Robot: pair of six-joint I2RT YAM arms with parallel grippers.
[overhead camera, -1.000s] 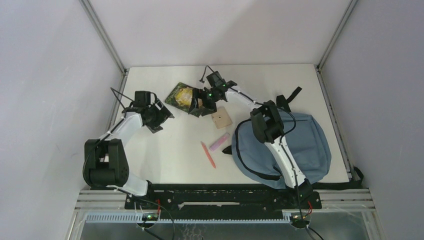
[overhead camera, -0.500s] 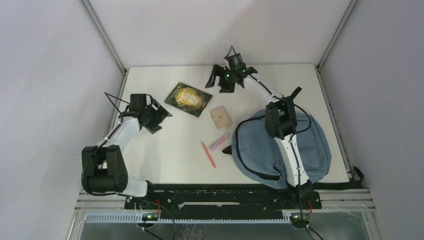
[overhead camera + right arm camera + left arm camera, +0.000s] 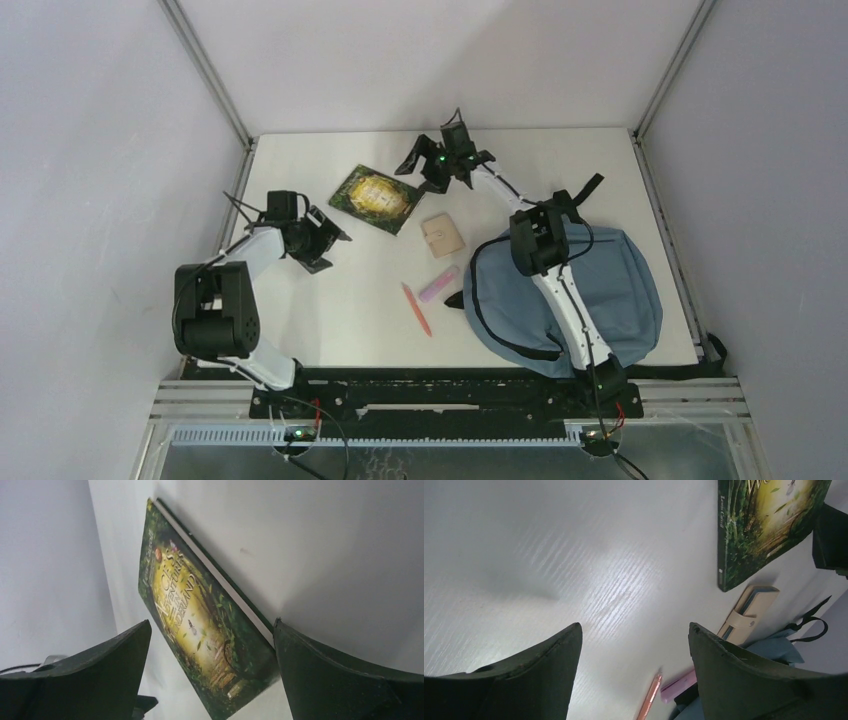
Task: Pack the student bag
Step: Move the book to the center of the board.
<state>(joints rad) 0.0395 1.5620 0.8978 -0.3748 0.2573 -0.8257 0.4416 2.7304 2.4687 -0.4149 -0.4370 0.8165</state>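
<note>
The dusty-blue student bag (image 3: 610, 300) lies flat at the right of the table, partly under the right arm. A green book (image 3: 377, 198) lies flat at the back middle; it also shows in the right wrist view (image 3: 200, 615) and the left wrist view (image 3: 764, 525). My right gripper (image 3: 417, 165) is open and empty, just right of and above the book's far edge. My left gripper (image 3: 322, 240) is open and empty over bare table at the left. A tan wallet (image 3: 441, 236), a pink eraser (image 3: 439, 284) and an orange pencil (image 3: 416, 309) lie between the book and the bag.
White walls and metal posts close in the table on three sides. The bag's black straps (image 3: 585, 190) trail toward the back right. A small black object (image 3: 455, 299) lies by the bag's left edge.
My right gripper let go of the book, swung to the back of the table, then came a little back toward the book. The book now lies flat. My left gripper barely moved.
</note>
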